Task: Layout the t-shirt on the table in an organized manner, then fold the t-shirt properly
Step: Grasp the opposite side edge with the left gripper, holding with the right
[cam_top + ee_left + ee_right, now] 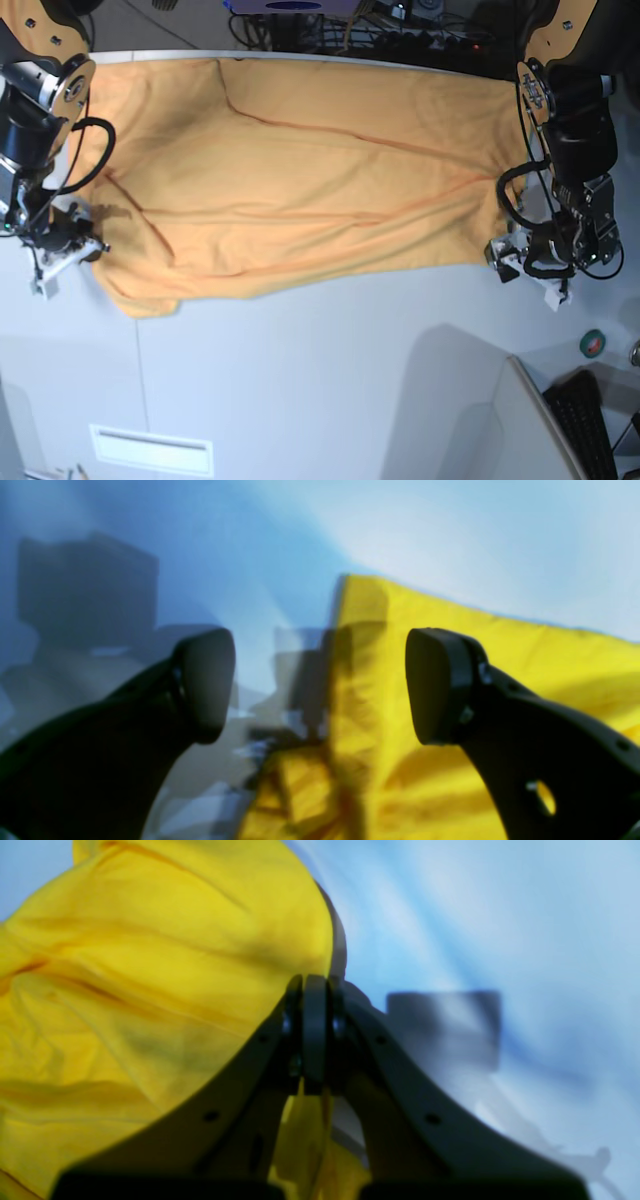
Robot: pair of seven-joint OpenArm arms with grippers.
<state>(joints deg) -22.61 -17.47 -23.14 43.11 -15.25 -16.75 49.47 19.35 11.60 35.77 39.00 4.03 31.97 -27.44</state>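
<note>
At the base view's left, the right gripper (62, 250) is pinching the t-shirt (300, 170) edge, jaws closed on cloth. The shirt is lying spread across the table (330, 380). At the right, the left gripper (528, 262) is gaping empty beside the hem; a one-sided pull could bunch the fabric.

Left hand (320, 685), on the base view's right: fingers (440, 680) spread wide, gripping nothing. Right hand (315, 1035), on the base view's left: fingers pressed together. Both arms reach downward.
</note>
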